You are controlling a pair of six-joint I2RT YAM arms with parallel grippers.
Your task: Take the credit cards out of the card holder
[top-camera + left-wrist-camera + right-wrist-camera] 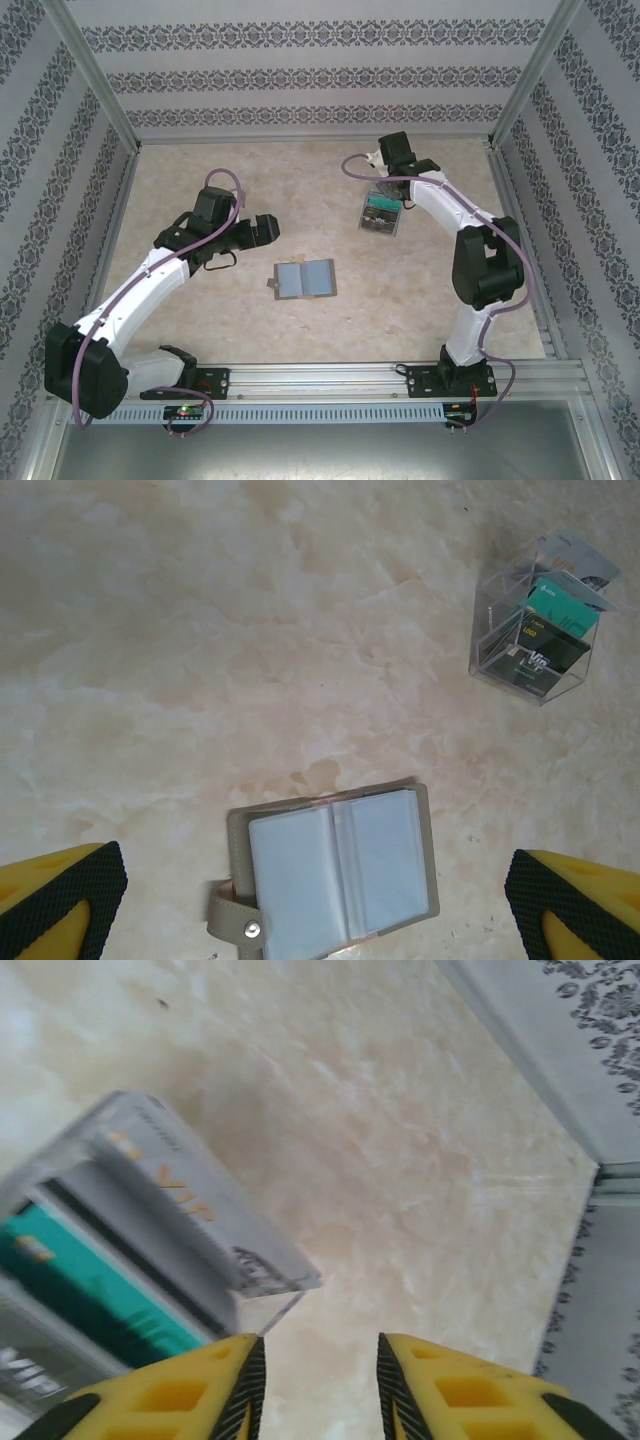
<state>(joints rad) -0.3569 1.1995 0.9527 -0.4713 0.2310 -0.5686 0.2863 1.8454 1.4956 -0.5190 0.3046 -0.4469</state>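
Your right claw (320,1348) sits parted, empty, by the clear plastic card box (262,1298); left claw (315,885) spread wide. Grey-brown folding card holder (335,865) looks emptied, now grip the card sticking up in the box.

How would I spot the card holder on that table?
On the marbled table, look at the middle. The card holder lies there open and flat, pale blue-grey inside with a grey-brown border and side tab. The clear case farther back holds green and black cards.

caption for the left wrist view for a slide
Left pincer, wide open, above the unfolded card holder on the table; a clear case with cards stands beyond it.
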